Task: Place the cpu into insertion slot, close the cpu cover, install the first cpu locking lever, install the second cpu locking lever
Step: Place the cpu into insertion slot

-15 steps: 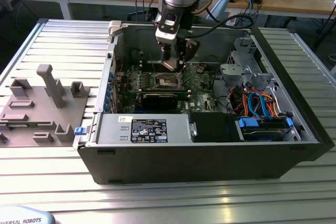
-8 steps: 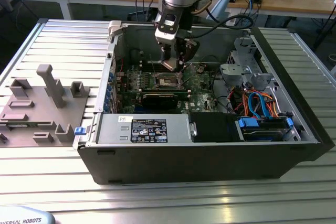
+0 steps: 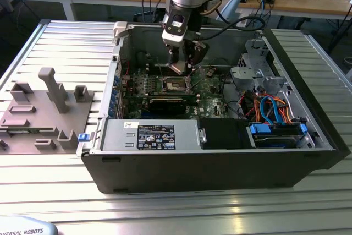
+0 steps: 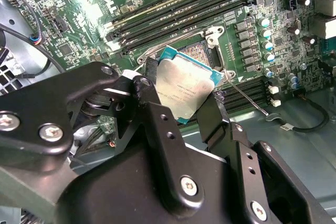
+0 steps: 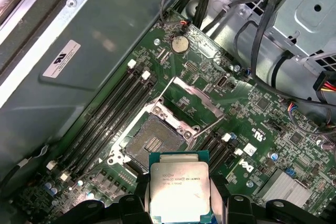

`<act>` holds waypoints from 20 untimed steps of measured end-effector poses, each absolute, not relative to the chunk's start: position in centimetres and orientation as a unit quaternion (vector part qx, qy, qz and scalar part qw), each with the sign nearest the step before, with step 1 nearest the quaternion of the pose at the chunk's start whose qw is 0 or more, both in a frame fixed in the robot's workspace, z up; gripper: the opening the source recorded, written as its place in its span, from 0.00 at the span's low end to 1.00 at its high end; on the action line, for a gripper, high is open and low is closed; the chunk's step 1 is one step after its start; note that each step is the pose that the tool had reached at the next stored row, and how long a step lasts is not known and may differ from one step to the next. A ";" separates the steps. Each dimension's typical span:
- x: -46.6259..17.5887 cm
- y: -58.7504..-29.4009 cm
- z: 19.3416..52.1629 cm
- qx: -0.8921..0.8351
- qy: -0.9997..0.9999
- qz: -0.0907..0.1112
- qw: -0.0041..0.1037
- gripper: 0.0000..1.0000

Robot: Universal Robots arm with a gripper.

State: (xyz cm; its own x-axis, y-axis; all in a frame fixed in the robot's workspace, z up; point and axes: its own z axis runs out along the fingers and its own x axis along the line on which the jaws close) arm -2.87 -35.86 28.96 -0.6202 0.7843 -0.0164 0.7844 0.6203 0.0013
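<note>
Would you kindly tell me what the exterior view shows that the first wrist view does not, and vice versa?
The exterior view adds the open grey metal computer case, the grey moulded fixture tray on the exterior view's left, and the blue and orange cables. The first wrist view adds the round silver coin battery and the white sticker on the case's grey wall. Both share the pincer gripping the flat square silvery-topped cpu near the square dark insertion slot on the green circuit board.
</note>
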 end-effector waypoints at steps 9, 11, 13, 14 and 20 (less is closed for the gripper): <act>-2.9 -35.9 28.9 0.442 0.897 -0.003 0.008 0.54; -2.9 -35.9 28.9 0.443 0.897 -0.003 0.008 0.54; -2.9 -35.9 28.9 0.444 0.896 -0.003 0.008 0.54; -2.9 -35.9 28.9 0.445 0.896 -0.003 0.008 0.54; -2.9 -35.9 28.8 0.448 0.894 -0.003 0.008 0.54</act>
